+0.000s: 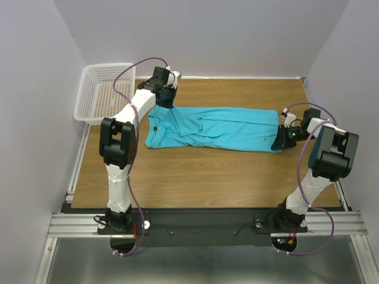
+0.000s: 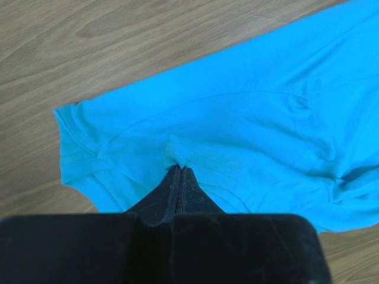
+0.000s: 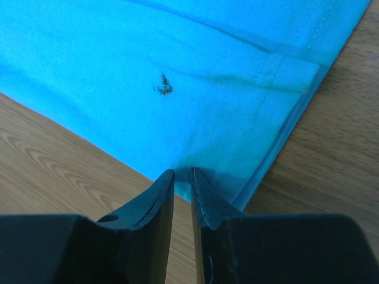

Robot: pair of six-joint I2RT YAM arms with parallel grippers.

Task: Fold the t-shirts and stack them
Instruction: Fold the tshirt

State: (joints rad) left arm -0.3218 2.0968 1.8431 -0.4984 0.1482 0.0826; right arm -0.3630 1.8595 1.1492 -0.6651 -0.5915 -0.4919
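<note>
My left fingers [image 2: 170,194] closed tight on seam fold of soft turquoise-blue cotton t-shirt [image 1: 228,127] | right fingers [image 3: 155,204] nearly closed on hem corner | light, limp: grip edges.

**Layout, referenced to the t-shirt [image 1: 213,128]**

The t-shirt lies folded lengthwise on the table [image 1: 195,177], its long axis running left to right, at about mid-depth of the surface. The basket [image 1: 103,92] stands behind and to the left of the t-shirt, apart from it, at the table's far-left corner. The left gripper [image 1: 166,103] is at the t-shirt's rear left part, touching the cloth. The right gripper [image 1: 280,142] is at the t-shirt's right end, at the near corner. Both arm bases stand in front of the t-shirt — one to the left, one to the right.
</note>
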